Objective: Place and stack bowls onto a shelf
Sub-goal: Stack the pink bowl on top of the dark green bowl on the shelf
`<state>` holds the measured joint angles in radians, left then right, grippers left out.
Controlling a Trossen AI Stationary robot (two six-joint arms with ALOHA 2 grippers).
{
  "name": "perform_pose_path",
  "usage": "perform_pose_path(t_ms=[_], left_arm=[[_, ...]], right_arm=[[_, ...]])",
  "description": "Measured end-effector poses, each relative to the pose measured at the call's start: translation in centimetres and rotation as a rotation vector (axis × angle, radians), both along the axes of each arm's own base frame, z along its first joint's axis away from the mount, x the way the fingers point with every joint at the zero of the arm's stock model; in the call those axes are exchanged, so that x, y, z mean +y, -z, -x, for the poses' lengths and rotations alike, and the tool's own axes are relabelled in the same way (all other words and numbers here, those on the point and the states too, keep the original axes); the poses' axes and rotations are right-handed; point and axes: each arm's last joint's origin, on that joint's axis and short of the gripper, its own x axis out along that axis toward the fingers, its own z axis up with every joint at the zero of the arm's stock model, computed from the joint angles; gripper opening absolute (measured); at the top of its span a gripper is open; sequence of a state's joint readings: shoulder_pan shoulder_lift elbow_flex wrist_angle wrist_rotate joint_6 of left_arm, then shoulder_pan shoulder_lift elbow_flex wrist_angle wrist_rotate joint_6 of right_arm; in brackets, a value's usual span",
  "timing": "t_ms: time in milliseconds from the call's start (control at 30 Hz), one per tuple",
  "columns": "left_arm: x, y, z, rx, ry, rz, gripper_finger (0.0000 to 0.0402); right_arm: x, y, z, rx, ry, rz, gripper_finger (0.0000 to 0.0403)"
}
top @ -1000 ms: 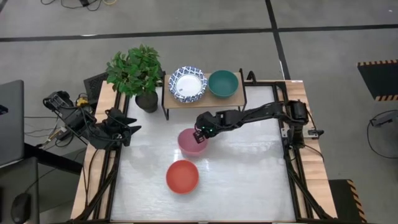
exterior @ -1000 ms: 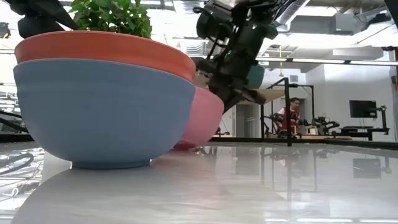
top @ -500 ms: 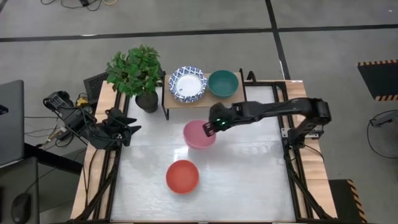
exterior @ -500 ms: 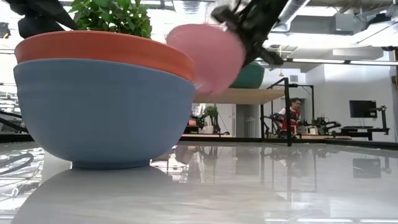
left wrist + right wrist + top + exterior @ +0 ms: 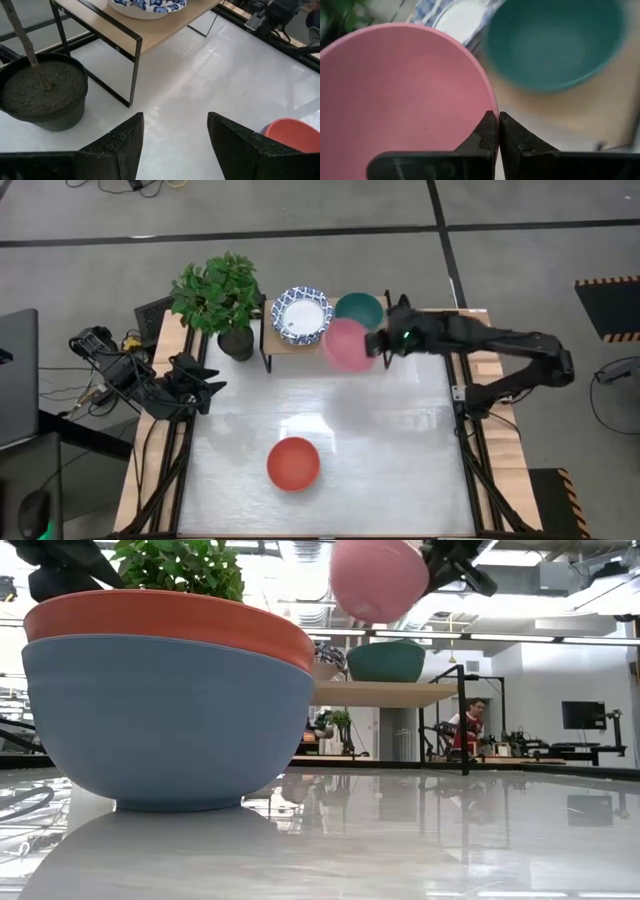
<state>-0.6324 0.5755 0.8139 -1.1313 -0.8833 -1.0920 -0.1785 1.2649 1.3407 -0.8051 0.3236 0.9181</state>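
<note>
My right gripper is shut on a pink bowl and holds it in the air at the shelf's front edge, between the two bowls that stand on the shelf. Those are a white bowl with a blue patterned rim and a teal bowl. A red bowl nested in a grey-blue bowl rests on its base near the table's front. My left gripper waits open at the table's left side, with nothing between its fingers. My right gripper pinches the pink bowl's rim on the side toward the table's right, one finger inside the bowl and one outside. The fingers come from the right, slanting down. The bowl is lifted clear and tilted, well above the shelf board.
A potted plant in a black pot stands just left of the shelf. The shelf's thin black legs reach down to the white tabletop. A person sits in the room far behind the table.
My right gripper has lifted the pink bowl off the table. It has carried the bowl up, toward the far edge and a little right, to the shelf's front. The bowl has tipped as it rose and the gripper has stayed shut on it.
</note>
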Motion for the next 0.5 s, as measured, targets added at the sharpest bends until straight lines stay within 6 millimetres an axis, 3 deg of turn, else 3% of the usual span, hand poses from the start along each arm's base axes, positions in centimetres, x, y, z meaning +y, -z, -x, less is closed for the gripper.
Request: perform_pose_path(t_ms=[233, 500], left_arm=[[0.0, 0.0, 0.0, -0.012, -0.017, 0.008, 0.0203], [0.0, 0.0, 0.0, -0.026, -0.037, 0.032, 0.0203]], right_arm=[[-4.1, -1.4, 2.6, -0.013, 0.108, 0.097, 0.0026], [-8.2, -1.0, 4.2, 0.043, 0.171, 0.113, 0.0026]])
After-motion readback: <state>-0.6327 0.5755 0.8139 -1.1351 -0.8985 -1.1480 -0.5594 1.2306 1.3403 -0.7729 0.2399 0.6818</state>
